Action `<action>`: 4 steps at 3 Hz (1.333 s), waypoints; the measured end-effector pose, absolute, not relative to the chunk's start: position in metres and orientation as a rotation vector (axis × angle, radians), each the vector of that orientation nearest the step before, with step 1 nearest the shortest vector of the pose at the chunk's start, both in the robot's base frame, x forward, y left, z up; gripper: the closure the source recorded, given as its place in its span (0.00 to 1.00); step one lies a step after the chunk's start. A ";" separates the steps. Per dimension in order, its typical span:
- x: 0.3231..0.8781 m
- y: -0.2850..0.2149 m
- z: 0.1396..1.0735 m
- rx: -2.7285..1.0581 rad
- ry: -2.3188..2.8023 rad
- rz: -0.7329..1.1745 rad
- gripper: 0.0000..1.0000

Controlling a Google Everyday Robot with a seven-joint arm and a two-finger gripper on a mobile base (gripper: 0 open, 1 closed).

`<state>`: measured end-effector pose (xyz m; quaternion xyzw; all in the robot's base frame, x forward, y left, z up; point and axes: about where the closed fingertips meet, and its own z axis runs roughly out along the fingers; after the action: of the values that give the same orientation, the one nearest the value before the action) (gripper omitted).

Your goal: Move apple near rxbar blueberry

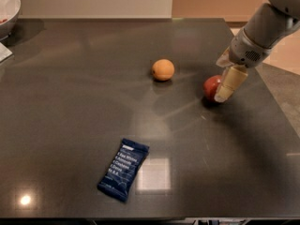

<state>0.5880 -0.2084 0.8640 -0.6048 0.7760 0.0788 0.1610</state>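
Observation:
The red apple (210, 87) rests on the dark table at the right, partly covered on its right side by my gripper (219, 93), which comes down from the arm at the upper right and sits right against the apple. The rxbar blueberry (123, 169), a navy wrapper with white text, lies flat near the table's front, left of centre and far from the apple.
A small orange fruit (162, 70) sits on the table (70, 102) left of the apple. A white bowl (6, 11) stands at the far left corner. The table's right edge runs close behind the gripper.

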 end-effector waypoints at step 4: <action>0.541 -0.154 0.888 -1.888 2.052 0.314 1.00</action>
<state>0.5409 -0.1537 0.8876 -0.6635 0.7209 0.1102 0.1670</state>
